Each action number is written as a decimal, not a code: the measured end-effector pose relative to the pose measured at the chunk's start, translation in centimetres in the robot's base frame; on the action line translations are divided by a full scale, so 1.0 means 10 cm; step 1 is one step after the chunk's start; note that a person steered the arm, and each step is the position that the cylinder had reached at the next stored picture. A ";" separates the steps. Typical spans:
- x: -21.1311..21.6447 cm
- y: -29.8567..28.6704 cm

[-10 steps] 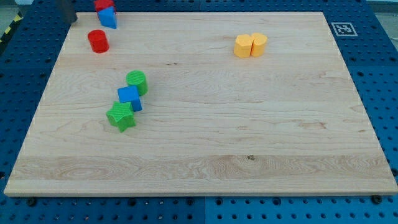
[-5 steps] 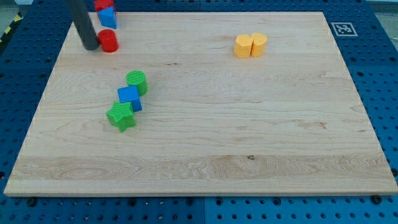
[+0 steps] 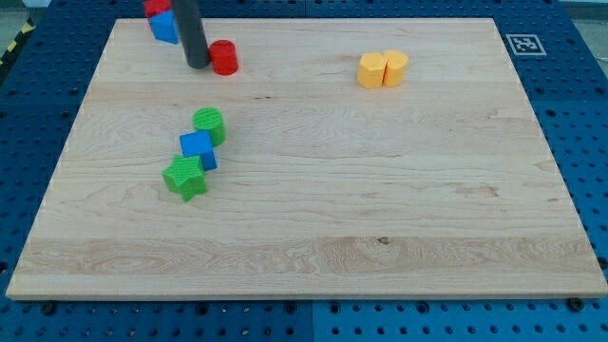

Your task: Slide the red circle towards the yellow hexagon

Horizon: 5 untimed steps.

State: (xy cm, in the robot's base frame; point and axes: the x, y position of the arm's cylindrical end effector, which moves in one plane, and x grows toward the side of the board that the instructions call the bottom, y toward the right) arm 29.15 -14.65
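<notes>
The red circle [image 3: 224,57] lies on the wooden board near the view's top left. My tip [image 3: 199,66] is on the board right against the red circle's left side. Two yellow blocks touch each other at the view's top right: the left one [image 3: 371,70] looks like the yellow hexagon, the right one [image 3: 396,67] has a shape I cannot make out. The red circle is well to the left of them.
A red block [image 3: 156,8] and a blue block [image 3: 164,27] sit at the board's top left edge, behind the rod. A green circle [image 3: 209,125], a blue cube [image 3: 198,149] and a green star [image 3: 184,177] form a cluster left of centre.
My tip came in from the top left, met the red circle's left side and pushed it to the right, towards the yellow blocks. The other blocks have not moved.
</notes>
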 end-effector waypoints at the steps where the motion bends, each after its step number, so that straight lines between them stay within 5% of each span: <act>1: 0.00 0.21; 5: -0.13 0.77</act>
